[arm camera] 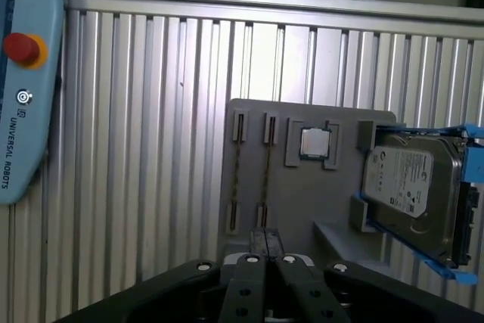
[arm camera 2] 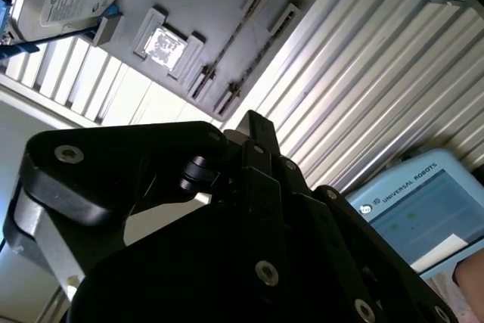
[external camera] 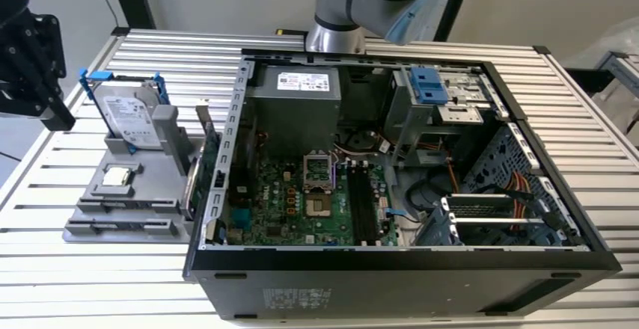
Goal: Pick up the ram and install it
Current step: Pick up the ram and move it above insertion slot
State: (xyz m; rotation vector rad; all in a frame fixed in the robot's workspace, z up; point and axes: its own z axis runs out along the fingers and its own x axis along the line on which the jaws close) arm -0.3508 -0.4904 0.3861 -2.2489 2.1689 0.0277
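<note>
— What lies around the ram, and what stands in the way?

— A flat grey plastic tray (arm camera: 302, 206) lies on the ribbed aluminium table (arm camera: 151, 149). It is just beside the open black computer case (external camera: 399, 273), on the exterior view's left of it. A silver hard drive in a blue bracket (arm camera: 408, 179) stands upright on the tray. A small square silver processor chip (arm camera: 314, 143) lies in a pocket between the drive and the ram holders. A green expansion card with a metal bracket (external camera: 196, 172) stands on edge at the tray's case side. The card and the case's wall stand between the tray and the green motherboard (external camera: 289, 202). A pale blue pendant with a red button (arm camera: 23, 111) sits well apart from the tray.

— And the arm?

— Its grey base column (external camera: 334, 37) rises behind the case. The black wrist (external camera: 30, 60) hangs at the exterior view's left edge, above the table and apart from the tray. The black pincer (arm camera: 265, 236) is clenched, its tips pressed together with nothing between them, and it aims toward the tray's ram end.

— Where is the ram, and how does it run?

— The ram (arm camera: 266, 172), a thin, long, narrow circuit-board stick, stands on edge in the tray's slotted holders. A second stick like it (arm camera: 237, 172) stands just beside it, parallel. The ram's long axis runs along the table's ribs, crosswise to the motherboard's long black slots (external camera: 361, 202).
</note>
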